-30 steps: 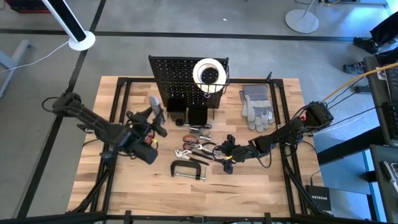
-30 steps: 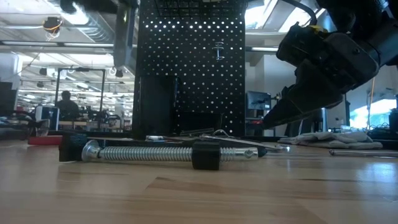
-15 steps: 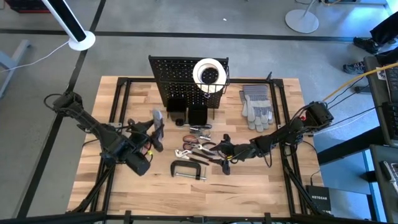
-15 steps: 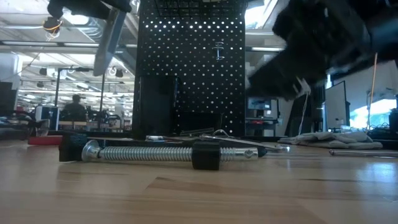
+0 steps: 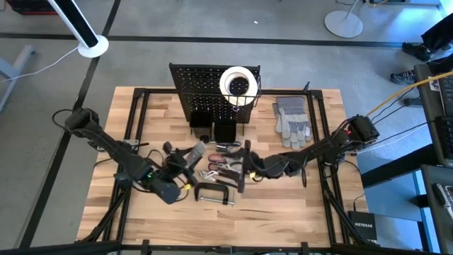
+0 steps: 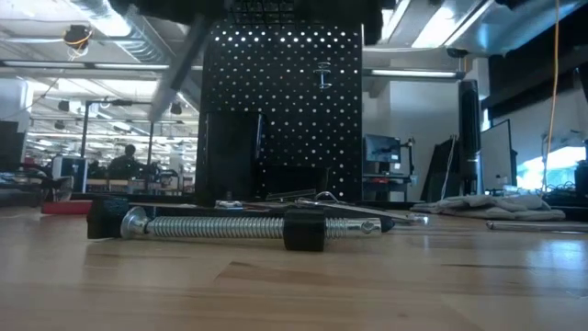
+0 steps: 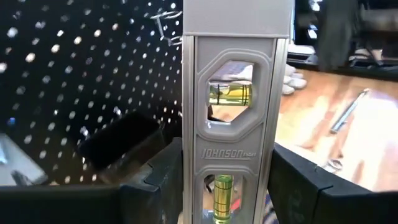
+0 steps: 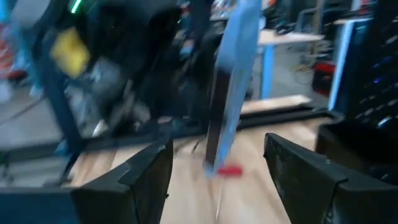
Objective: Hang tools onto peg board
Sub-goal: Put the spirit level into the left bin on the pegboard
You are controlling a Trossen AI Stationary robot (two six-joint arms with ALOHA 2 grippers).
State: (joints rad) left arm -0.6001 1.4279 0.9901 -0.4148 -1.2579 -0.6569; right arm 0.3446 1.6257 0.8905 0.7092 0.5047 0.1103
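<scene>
My left gripper [image 5: 182,161] is shut on a silver spirit level [image 7: 236,112], held above the table left of the tool pile; the level [image 6: 179,64] slants up in front of the peg board [image 5: 212,88]. My right gripper [image 5: 244,166] hangs open over the pliers [image 5: 223,166], its fingers [image 8: 140,174] pointing at the level [image 8: 233,81], with nothing between them. The black C-clamp [image 5: 212,193] lies flat on the table nearer the front. A white tape roll [image 5: 237,81] sits in the wire basket on the peg board. My left gripper pinches the level between its two fingers [image 7: 158,180], one on each narrow long edge, near the middle of its length. The level runs crosswise to the fingers and sticks out above and below them. It is lifted clear of the table, slanting upward.
Grey work gloves [image 5: 291,120] lie at the back right. Two small black bins [image 5: 212,127] stand at the peg board's foot, with loose tools in front of them. The C-clamp's screw [image 6: 230,225] lies across the near table. Bare wood shows at the near left and right.
My left gripper has moved toward the table's right and near edge and rolled, so the level has tipped from nearly upright to slanting. My right gripper, still open, has risen off the tools and shifted left toward the level, leaving the low view at the top.
</scene>
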